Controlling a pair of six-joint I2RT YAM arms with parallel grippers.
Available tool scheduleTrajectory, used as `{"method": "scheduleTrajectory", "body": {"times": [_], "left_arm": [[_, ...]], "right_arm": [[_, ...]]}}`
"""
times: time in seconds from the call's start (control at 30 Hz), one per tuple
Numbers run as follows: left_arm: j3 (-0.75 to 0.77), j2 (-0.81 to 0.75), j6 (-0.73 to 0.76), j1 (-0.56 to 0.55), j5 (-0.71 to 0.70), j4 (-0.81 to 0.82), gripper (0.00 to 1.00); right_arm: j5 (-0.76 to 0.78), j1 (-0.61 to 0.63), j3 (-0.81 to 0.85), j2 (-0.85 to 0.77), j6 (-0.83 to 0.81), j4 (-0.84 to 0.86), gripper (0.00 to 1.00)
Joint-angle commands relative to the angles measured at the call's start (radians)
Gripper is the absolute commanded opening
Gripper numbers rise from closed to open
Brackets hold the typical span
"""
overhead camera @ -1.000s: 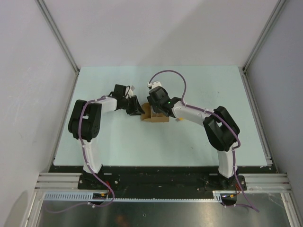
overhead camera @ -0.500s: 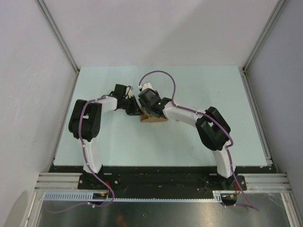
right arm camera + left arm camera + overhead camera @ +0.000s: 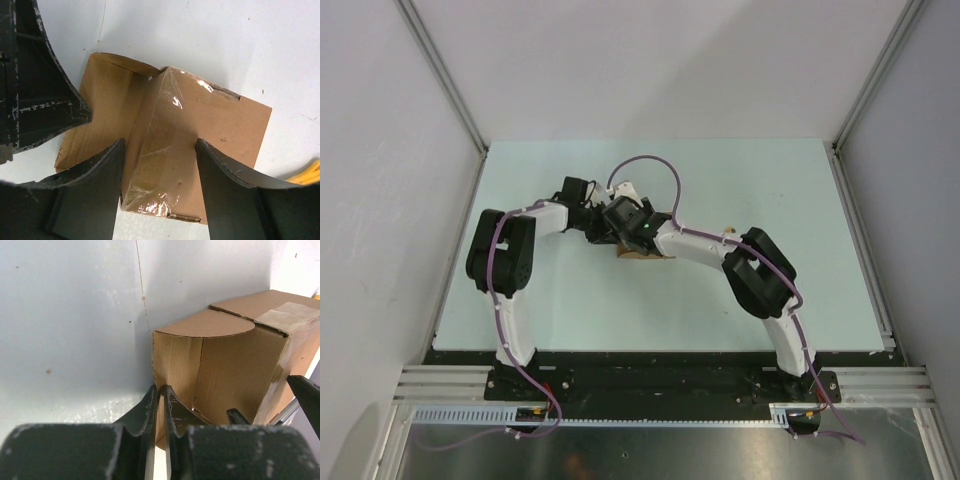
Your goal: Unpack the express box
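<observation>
Express box [image 3: 210, 120] right of left pincer [image 3: 161, 391]

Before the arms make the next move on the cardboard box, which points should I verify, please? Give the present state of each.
1. Left pincer grips a flap of the express box: ok, its fingers are closed on the cardboard edge.
2. Right pincer open over the tape: ok, straddling it, not clamped.
3. Pincers apart from each other: ok, though close.
4. Yellow cutter away from both pincers: ok, at the edge of the right wrist view.
5. Is the tape fully released: cannot tell.
6. Contents visible: not ok, inside hidden.
</observation>
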Motion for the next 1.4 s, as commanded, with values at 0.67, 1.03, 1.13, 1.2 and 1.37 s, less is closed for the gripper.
{"method": "scheduleTrajectory", "body": {"times": [0.67,1.03,1.13,1.2,1.37], "left_arm": [[0.004,0.082,0.020,-0.005,-0.142,-0.148,0.13],[0.008,0.080,0.009,-0.005,-0.138,-0.149,0.13],[0.005,0.080,0.006,-0.003,-0.136,-0.149,0.13],[0.002,0.077,0.004,-0.003,-0.136,-0.148,0.13],[-0.001,0.063,-0.003,-0.005,-0.125,-0.148,0.14]], "right_arm": [[0.208,-0.066,-0.046,-0.167,0.024,-0.162,0.62],[0.120,-0.159,-0.160,-0.275,0.095,-0.182,0.61],[0.088,-0.190,-0.198,-0.298,0.107,-0.174,0.61],[0.076,-0.204,-0.210,-0.306,0.110,-0.169,0.61],[0.042,-0.229,-0.221,-0.312,0.113,-0.162,0.59]]}}
